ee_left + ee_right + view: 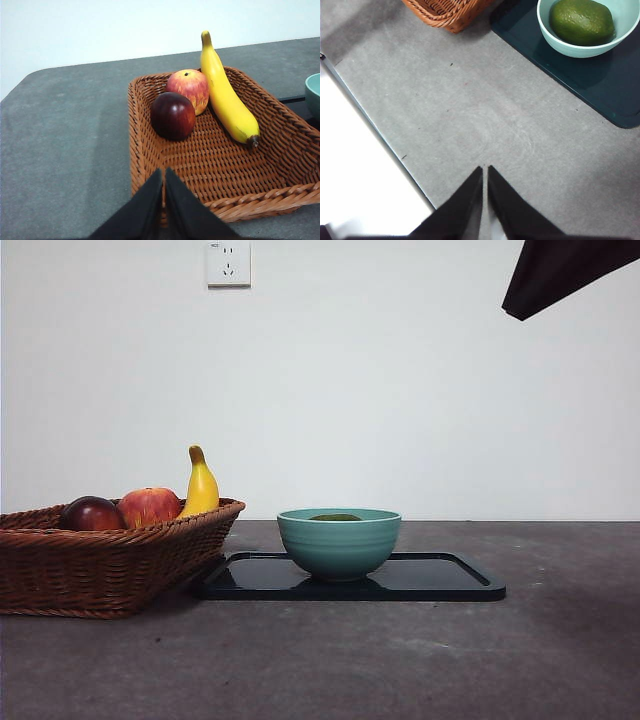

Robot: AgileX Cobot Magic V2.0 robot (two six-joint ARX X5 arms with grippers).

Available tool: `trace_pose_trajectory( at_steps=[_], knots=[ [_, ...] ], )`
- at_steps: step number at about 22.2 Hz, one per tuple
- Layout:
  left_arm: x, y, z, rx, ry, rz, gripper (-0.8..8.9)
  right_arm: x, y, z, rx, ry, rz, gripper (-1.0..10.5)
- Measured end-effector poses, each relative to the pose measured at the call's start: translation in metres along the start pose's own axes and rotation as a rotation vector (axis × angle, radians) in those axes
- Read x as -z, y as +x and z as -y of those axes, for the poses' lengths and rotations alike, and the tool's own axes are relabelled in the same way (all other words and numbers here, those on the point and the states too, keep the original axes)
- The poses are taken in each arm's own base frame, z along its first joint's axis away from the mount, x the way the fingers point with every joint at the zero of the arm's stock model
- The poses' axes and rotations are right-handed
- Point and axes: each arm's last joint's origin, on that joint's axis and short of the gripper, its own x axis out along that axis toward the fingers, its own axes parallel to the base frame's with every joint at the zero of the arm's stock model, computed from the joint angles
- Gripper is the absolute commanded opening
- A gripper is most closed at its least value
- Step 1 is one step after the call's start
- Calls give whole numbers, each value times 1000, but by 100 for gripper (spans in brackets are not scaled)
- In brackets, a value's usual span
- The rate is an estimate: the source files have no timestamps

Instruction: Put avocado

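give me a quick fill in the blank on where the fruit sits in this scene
1. The avocado lies inside the ____.
2. The bowl stands on a dark ____.
3. The banana, the red apple and the dark red-purple fruit lie in the ____.

Missing words: bowl; tray; basket

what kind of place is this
Probably a lab tabletop staged like a kitchen: a bare grey table against a plain wall with a socket, holding a fruit basket and an avocado in a bowl.
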Motion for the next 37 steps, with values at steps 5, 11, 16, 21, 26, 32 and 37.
trace_pose_trajectory(
  at_steps=[5,11,16,21,26,32,37],
  knots=[
    [0,0,0,0,0,0,9,0,0,0,0,0,0,7],
    [0,0,0,0,0,0,9,2,-24,12,61,47,129,7],
    [0,0,0,0,0,0,9,18,-65,42,302,127,568,7],
    [0,0,0,0,0,0,9,75,-49,66,554,129,824,7],
    [0,0,0,0,0,0,9,117,-20,80,708,127,919,7],
    [0,0,0,0,0,0,9,146,8,89,758,149,918,7],
    [0,0,0,0,0,0,9,159,23,94,753,163,892,7]
  ],
)
